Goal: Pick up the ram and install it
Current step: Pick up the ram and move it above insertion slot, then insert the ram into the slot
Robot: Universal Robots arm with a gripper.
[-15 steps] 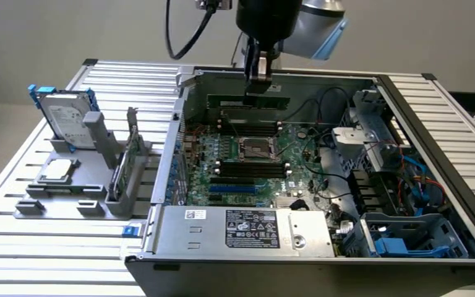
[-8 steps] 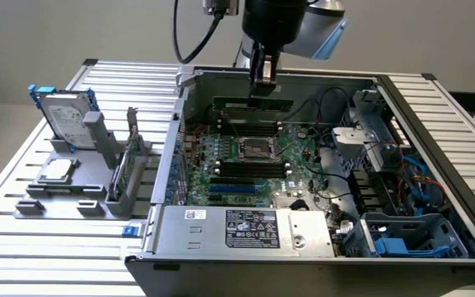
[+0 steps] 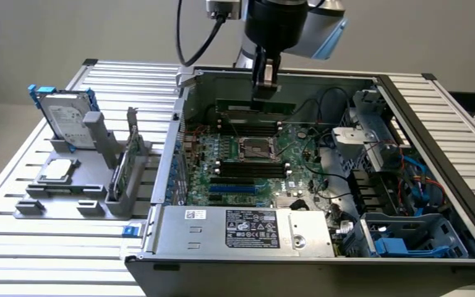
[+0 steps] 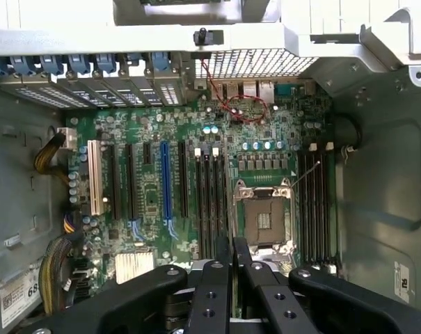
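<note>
Exterior view's left: the desk (image 3: 56,247) carries a grey fixture (image 3: 64,192) with the hard drive (image 3: 66,120) and an upright card (image 3: 130,154); neither concerns us. Mid-frame: the claw (image 3: 264,90) is clenched on the ram (image 3: 250,106). It holds the stick level and edge-down inside the open case (image 3: 178,142), just above the black memory slots (image 3: 252,129) beyond the CPU socket (image 3: 254,148). Our judgement: keep the stick parallel to one slot with the notch matched and the end latches open. Then press straight down, evenly, with no tilt.

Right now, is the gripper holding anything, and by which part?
Yes. The gripper pinches the ram stick around the middle of its upper long edge.
</note>
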